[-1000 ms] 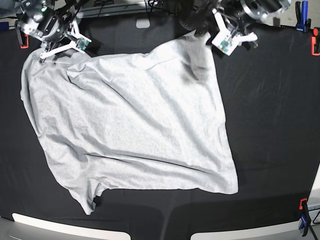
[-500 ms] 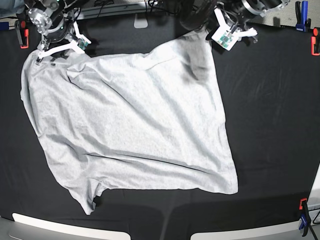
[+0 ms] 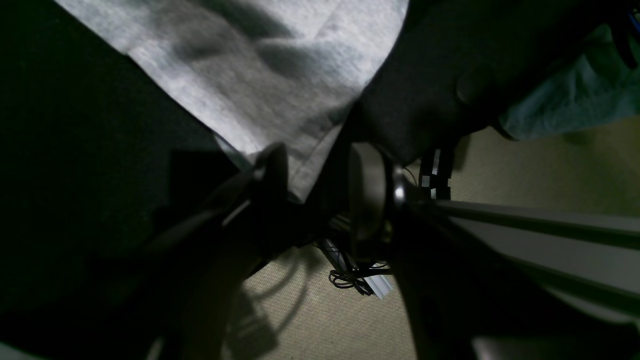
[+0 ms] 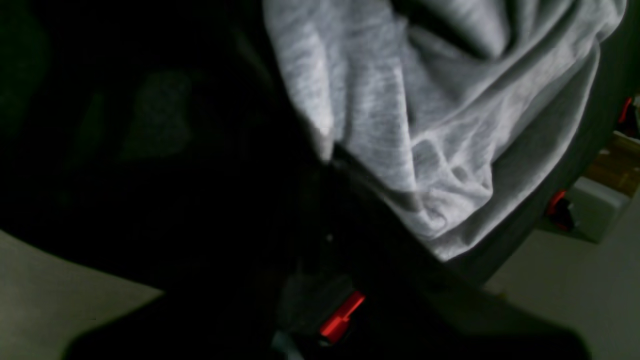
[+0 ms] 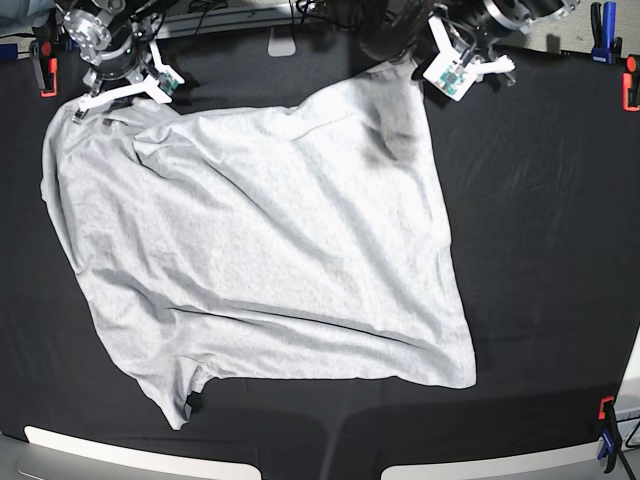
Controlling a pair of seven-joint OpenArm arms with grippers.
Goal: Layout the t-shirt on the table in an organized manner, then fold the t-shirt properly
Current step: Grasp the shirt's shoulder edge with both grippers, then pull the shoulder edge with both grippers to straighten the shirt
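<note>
The right gripper (image 5: 82,105), open a moment ago, is now clamping shut on the t-shirt (image 5: 260,240) at the table's (image 5: 540,220) far left corner. The left gripper (image 3: 312,172) is hovering at the shirt's other far corner unchanged, jaws partly apart. With only the far left corner being gripped, the shirt, lying skewed mid-table, still needs pulling straight.

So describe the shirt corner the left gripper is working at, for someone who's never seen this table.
Start at the black table and find the spread t-shirt. Follow it to the far corner beside the left gripper. Unlike the bunched corner under the right gripper, this one narrows to a point.
</note>
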